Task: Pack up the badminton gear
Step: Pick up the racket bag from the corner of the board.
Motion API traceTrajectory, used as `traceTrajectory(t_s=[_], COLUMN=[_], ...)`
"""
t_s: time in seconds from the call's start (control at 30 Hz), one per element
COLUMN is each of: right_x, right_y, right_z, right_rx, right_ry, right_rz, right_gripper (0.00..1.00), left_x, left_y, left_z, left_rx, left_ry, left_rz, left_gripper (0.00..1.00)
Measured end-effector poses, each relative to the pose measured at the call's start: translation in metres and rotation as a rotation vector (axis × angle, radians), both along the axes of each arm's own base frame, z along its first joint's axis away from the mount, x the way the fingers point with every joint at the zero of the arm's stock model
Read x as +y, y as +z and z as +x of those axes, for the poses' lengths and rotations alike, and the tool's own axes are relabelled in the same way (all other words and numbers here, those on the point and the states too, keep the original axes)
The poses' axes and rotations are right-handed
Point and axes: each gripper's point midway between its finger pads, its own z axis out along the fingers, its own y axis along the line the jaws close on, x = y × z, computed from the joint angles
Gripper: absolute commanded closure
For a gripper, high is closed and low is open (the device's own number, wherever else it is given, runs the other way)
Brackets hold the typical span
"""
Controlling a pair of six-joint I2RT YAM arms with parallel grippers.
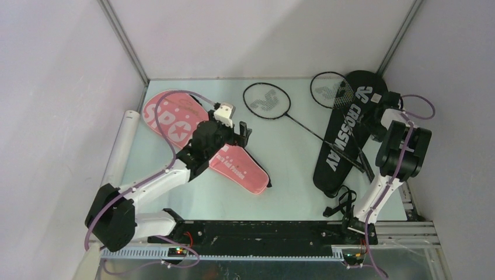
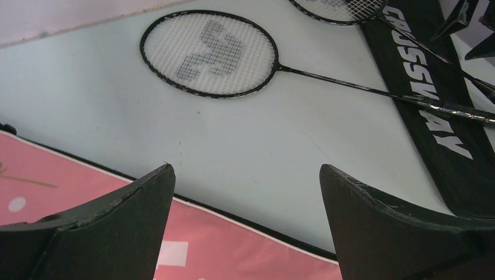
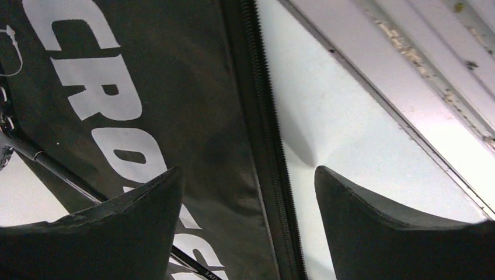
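The pink "SPORT" bag (image 1: 175,119) lies flat at the left. My left gripper (image 1: 245,132) hovers open over its right edge (image 2: 233,245), fingers (image 2: 146,198) wide apart with nothing between them. One black racket (image 1: 267,100) (image 2: 209,53) lies on the table's middle. A second black racket (image 1: 330,90) rests with its head on the black "CROSSWAY" bag (image 1: 350,128) (image 2: 443,116). My right gripper (image 1: 378,100) (image 3: 246,175) stands open above that bag's zippered right edge (image 3: 262,116). The white tube (image 1: 122,146) lies along the left edge.
The black bag's strap (image 1: 344,201) trails toward the right arm's base. A metal rail (image 3: 420,70) and the enclosure wall run close to the right of the right gripper. Walls close the table at back and left.
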Motion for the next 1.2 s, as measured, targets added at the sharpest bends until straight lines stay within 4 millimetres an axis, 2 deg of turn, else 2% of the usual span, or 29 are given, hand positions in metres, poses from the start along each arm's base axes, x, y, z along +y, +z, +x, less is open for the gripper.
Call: traceTrajectory(t_s=[0.17,0.27,0.33,0.37,0.4,0.43,0.47,0.5,0.63,0.77,0.83,0.9,0.93,0.97,1.0,1.2], right_x=[0.021,0.032,0.038,0.04,0.042,0.043,0.044,0.045,0.045,0.046,0.05,0.055,0.058,0.059,0.066,0.09], right_y=[-0.004,-0.006,-0.006,-0.006,-0.007,-0.008,-0.009,-0.01,-0.01,0.003,0.026,0.061,0.084,0.091,0.133,0.28], right_z=[0.011,0.015,0.015,0.015,0.016,0.017,0.017,0.017,0.017,0.019,0.024,0.029,0.033,0.034,0.039,0.033], right_rx=[0.0,0.012,0.02,0.024,0.026,0.03,0.035,0.037,0.036,0.033,0.008,-0.033,-0.069,-0.078,-0.142,-0.346], right_ry=[0.082,0.124,0.146,0.155,0.161,0.164,0.166,0.173,0.179,0.233,0.286,0.345,0.373,0.381,0.418,0.441], right_rz=[0.051,0.05,0.056,0.059,0.063,0.069,0.072,0.074,0.075,-0.001,-0.081,-0.197,-0.268,-0.287,-0.416,-0.851], right_gripper=[0.34,0.39,0.51,0.66,0.76,0.91,0.97,1.0,1.0,1.0,1.0,1.0,1.0,1.0,1.0,1.0], left_x=[0.009,0.017,0.023,0.026,0.029,0.033,0.036,0.04,0.053,0.067,0.072,0.076,0.077,0.078,0.079,0.081], left_y=[-0.011,-0.012,-0.008,-0.005,-0.004,-0.002,-0.001,-0.001,-0.006,-0.01,-0.01,-0.01,-0.01,-0.011,-0.012,-0.014], left_z=[-0.007,-0.012,-0.016,-0.018,-0.019,-0.021,-0.023,-0.025,-0.03,-0.035,-0.037,-0.04,-0.041,-0.042,-0.042,-0.044], left_rx=[0.047,0.055,0.045,0.039,0.034,0.028,0.024,0.022,0.029,0.031,0.024,0.019,0.018,0.019,0.02,0.031], left_ry=[0.049,0.079,0.098,0.107,0.116,0.127,0.138,0.15,0.199,0.249,0.265,0.276,0.28,0.283,0.286,0.294], left_rz=[-0.038,-0.057,-0.073,-0.084,-0.089,-0.1,-0.106,-0.112,-0.11,-0.096,-0.099,-0.104,-0.107,-0.109,-0.11,-0.121], left_gripper=[0.0,0.0,0.0,0.0,0.0,0.0,0.0,0.0,0.0,0.0,0.0,0.0,0.0,0.0,0.0,0.0])
